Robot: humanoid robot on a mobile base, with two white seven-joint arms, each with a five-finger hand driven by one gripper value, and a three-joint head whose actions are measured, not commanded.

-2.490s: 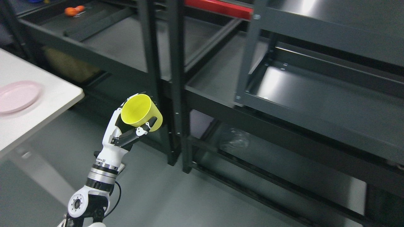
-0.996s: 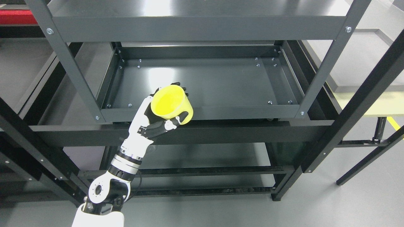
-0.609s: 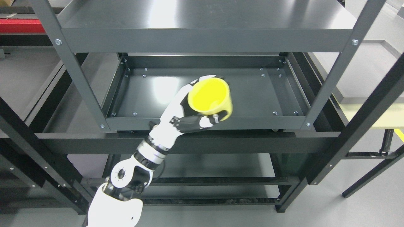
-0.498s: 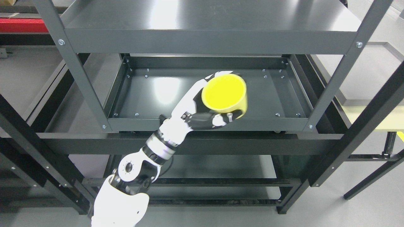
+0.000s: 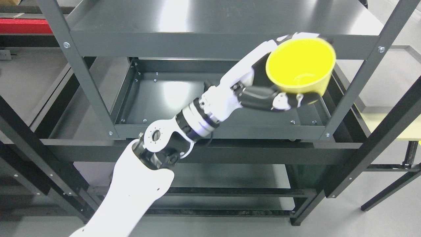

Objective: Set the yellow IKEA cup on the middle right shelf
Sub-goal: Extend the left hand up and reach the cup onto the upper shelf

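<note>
My left hand [image 5: 279, 82] is shut on the yellow cup [image 5: 301, 64], fingers wrapped around its side and handle. The cup is upright with its open mouth facing up and shows empty. I hold it raised in front of the right end of the dark grey shelf unit, level with the top shelf's front edge [image 5: 197, 42] and above the right part of the middle shelf tray [image 5: 171, 95]. My left arm reaches up from the lower left across the shelf front. My right hand is out of view.
The shelf's right front post [image 5: 361, 69] stands just right of the cup. A black frame bar [image 5: 378, 131] slants across at the right. A lower shelf [image 5: 230, 174] lies beneath. A red beam [image 5: 23, 25] is at the upper left. Grey floor lies around.
My left arm has stretched up and to the right, carrying the cup from over the middle of the shelf tray to its right end, higher and closer to the camera. Earlier the view swung to this shelf.
</note>
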